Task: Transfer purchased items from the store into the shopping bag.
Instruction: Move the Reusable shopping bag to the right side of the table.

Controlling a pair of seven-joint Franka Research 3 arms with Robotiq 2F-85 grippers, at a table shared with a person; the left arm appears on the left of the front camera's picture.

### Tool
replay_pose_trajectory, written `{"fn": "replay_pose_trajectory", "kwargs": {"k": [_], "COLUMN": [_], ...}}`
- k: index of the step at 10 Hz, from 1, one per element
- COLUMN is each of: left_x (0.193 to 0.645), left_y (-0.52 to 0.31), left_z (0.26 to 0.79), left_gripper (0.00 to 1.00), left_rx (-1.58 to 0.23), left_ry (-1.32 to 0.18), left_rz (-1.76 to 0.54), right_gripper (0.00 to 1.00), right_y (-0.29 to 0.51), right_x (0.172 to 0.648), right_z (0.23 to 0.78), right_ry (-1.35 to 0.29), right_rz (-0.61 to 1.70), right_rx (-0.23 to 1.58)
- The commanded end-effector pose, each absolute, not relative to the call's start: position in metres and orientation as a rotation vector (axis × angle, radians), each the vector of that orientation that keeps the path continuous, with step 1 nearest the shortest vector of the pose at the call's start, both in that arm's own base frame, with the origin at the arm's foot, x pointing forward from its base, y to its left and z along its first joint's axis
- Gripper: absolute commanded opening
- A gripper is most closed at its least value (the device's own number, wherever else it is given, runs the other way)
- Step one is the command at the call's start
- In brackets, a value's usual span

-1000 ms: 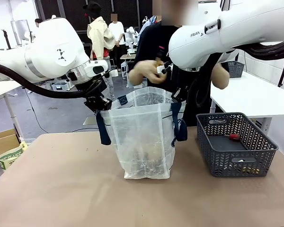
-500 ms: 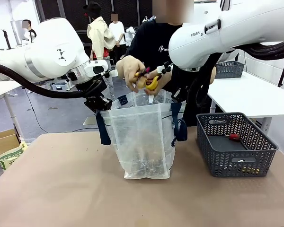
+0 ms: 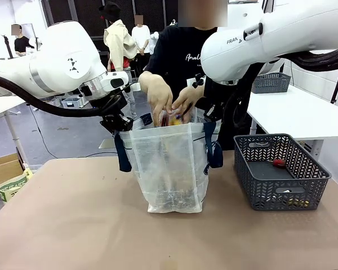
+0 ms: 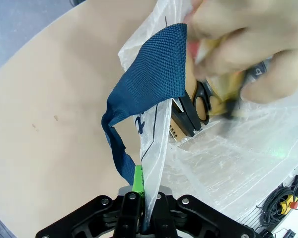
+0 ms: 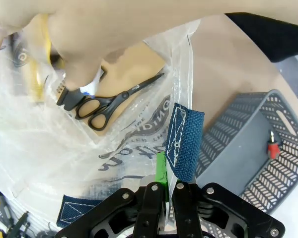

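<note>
Front view: shopping bag (image 3: pixel 169 163) stood upright mid-counter (image 3: pixel 67 225). The left gripper (image 3: pixel 119 128) was clamped on its left rim and the right gripper (image 3: pixel 210 115) on its right rim. The person's hands (image 3: pixel 160 104) reached into the bag's mouth. The grey basket (image 3: pixel 270 194) sat to the bag's right, apart from it, with a red item (image 3: pixel 278 163) inside.

Left wrist view: jaws pinched tight on the bag's plastic edge beside a navy strap (image 4: pixel 149 79). Black-handled scissors (image 4: pixel 196 106) lay within.

Right wrist view: jaws likewise pinched on the rim, scissors inside the bag, basket beyond.
</note>
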State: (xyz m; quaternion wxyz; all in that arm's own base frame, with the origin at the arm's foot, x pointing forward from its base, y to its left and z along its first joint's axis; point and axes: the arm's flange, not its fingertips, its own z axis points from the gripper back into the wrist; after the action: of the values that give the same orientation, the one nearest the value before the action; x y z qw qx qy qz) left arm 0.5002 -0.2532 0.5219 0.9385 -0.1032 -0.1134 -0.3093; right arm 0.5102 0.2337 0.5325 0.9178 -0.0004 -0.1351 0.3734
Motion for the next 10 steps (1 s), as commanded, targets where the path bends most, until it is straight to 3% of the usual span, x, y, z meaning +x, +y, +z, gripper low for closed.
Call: {"fn": "replay_pose_trajectory", "kwargs": {"k": [1, 10], "left_x": [0.5004, 0.5004], "left_y": [-0.2529, -0.2529], "left_z": [0.5217, 0.5217], "left_gripper": [0.0, 0.0], "left_rx": [-0.21, -0.21], "left_ry": [-0.232, -0.232], "left_rz": [-0.632, -0.632], "right_gripper": [0.0, 0.0], "right_y": [0.2321, 0.2321], "right_x": [0.5108, 0.5108], "right_z": [0.5329, 0.5329], "right_ry": [-0.279, -0.279], "right_rz": [0.766, 0.766], "right_rx": [-0.002, -0.002]}}
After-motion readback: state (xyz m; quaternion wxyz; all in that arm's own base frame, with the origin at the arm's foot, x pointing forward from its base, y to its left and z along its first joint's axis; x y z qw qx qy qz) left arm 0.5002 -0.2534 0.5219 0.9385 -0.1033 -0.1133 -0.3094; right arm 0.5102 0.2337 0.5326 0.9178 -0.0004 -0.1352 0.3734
